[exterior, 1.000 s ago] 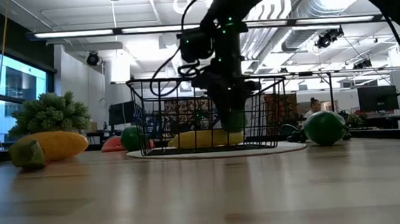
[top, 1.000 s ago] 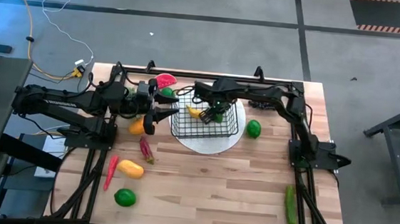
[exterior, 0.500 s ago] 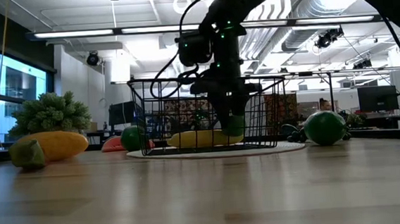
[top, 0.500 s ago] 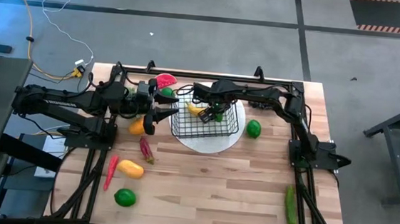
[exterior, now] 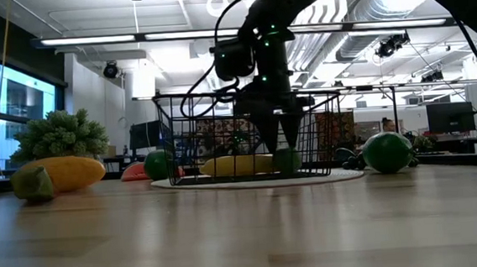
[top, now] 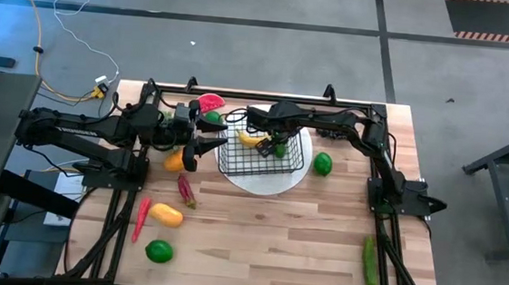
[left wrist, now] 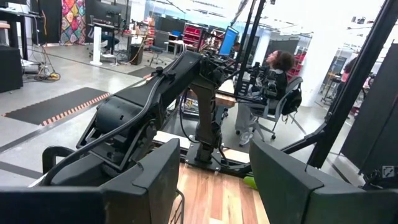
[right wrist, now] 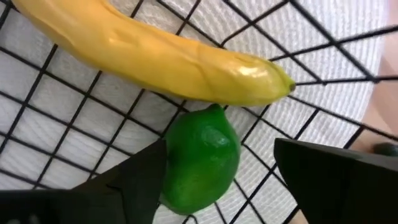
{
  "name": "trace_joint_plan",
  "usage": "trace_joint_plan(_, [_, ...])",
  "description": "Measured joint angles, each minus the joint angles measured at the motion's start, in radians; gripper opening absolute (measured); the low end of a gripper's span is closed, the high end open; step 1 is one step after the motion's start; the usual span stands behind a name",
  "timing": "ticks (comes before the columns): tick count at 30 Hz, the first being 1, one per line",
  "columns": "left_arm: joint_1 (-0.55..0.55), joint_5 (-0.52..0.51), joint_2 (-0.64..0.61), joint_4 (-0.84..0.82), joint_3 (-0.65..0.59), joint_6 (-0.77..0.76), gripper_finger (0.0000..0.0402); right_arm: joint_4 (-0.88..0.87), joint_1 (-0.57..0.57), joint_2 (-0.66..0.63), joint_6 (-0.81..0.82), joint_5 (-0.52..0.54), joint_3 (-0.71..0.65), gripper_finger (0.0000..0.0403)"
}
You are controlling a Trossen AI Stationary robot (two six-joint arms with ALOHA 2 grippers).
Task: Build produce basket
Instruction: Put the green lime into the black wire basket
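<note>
The black wire basket [top: 258, 154] is sitting upright near the desk's far edge, holding a yellow banana [right wrist: 155, 53] lying flat with a green lime [right wrist: 200, 158] resting against it. Outside, another lime [top: 323, 163] is lying just beside the basket, a watermelon slice [top: 210, 102] behind it, and a cucumber [top: 370, 263] near the front right corner.

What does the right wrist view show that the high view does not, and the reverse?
Only the right wrist view: the lime lies free between the open right gripper fingers, touching the banana tip.
Only the high view: the left gripper waiting beside the basket, and the cucumber near the table edge.
Both: banana and lime in the basket on the white plate.
</note>
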Motion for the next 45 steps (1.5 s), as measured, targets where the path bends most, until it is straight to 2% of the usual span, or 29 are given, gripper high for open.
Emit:
trace_joint_plan(5, [0.000,0.000,0.000,0.000,0.000,0.000,0.0184,0.005,0.000,-0.007,-0.021,0.006,0.000,0.0293])
trace_joint_plan(9, [0.000,0.002,0.000,-0.005,0.000,0.000,0.0184,0.020,0.000,-0.061,-0.068,0.022,-0.001,0.0293])
trace_joint_plan(16, [0.000,0.003,0.000,-0.008,0.000,0.000,0.0184,0.000,0.043,-0.234,-0.164,0.094,-0.008,0.0294])
trace_joint_plan(19, [0.000,0.003,0.000,-0.008,0.000,0.000,0.0184,0.027,0.087,-0.349,-0.182,0.121,-0.088,0.0294])
trace_joint_plan(22, [0.000,0.003,0.000,-0.012,0.000,0.000,0.0184,0.128,0.134,-0.511,-0.161,0.121,-0.271,0.0294])
trace_joint_plan(26, [0.000,0.003,0.000,-0.012,0.000,0.000,0.0184,0.319,0.197,-0.771,-0.016,0.065,-0.564,0.0294])
trace_joint_plan(30, [0.000,0.002,0.000,-0.012,0.000,0.002,0.0184,0.626,0.258,-1.034,0.082,0.055,-0.789,0.0294])
trace_joint_plan(34, [0.000,0.002,0.000,-0.012,0.000,0.051,0.0184,1.013,0.304,-1.235,0.048,0.068,-0.961,0.0294])
trace_joint_plan(37, [0.000,0.002,0.000,-0.012,0.000,0.060,0.0184,1.245,0.319,-1.325,-0.079,0.066,-1.056,0.0294])
trace_joint_plan(39, [0.000,0.002,0.000,-0.012,0.000,0.061,0.0184,1.327,0.332,-1.358,-0.201,0.065,-1.099,0.0294])
trace_joint_plan(42, [0.000,0.002,0.000,-0.015,0.000,0.093,0.0184,1.329,0.350,-1.381,-0.343,0.062,-1.127,0.0294])
trace_joint_plan(45, [0.000,0.002,0.000,-0.019,0.000,0.137,0.0184,1.295,0.359,-1.380,-0.361,0.060,-1.129,0.0294])
